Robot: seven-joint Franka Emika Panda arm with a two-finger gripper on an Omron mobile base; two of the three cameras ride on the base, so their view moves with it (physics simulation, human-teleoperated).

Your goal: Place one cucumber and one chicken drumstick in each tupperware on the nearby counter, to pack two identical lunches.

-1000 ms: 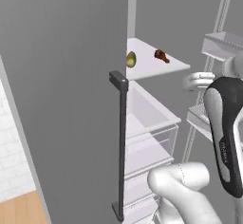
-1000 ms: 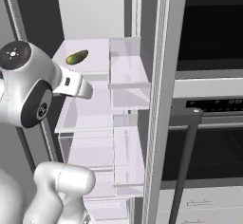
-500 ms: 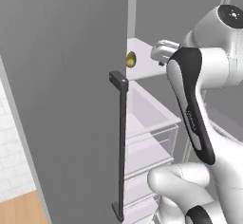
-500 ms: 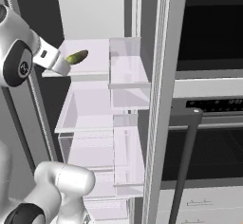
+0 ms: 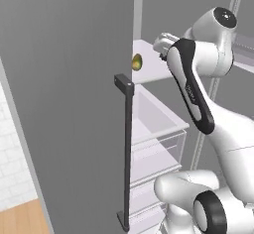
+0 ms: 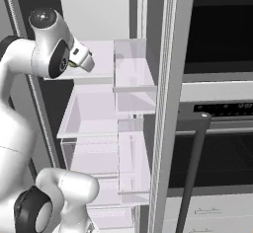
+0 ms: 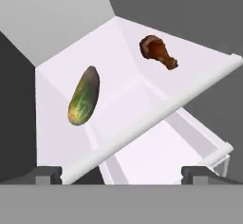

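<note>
A green-yellow cucumber [image 7: 84, 96] lies on the white top fridge shelf [image 7: 142, 118], and a brown chicken drumstick [image 7: 158, 51] lies to the right of it on the same shelf. My gripper [image 7: 122, 174] hovers in front of the shelf's edge, open, with nothing between its fingertips [image 7: 47, 173]. From the left base camera, the hand [image 5: 165, 43] is at the shelf, just right of the cucumber [image 5: 137, 62]. From the right base camera, the hand [image 6: 82, 58] points into the top shelf. The tupperware and the counter are out of view.
The open grey fridge door with its dark bar handle [image 5: 127, 148] stands close on the left. Clear drawers [image 5: 159, 131] sit below the shelf. Door bins [image 6: 133, 74] hang to the right, and beyond them is a black oven [image 6: 217, 143] with a bar handle [image 6: 192, 173].
The arm has swung up and in toward the top fridge shelf. The hand now sits in front of the shelf and hides the drumstick in the left base view. The jaws stayed open.
</note>
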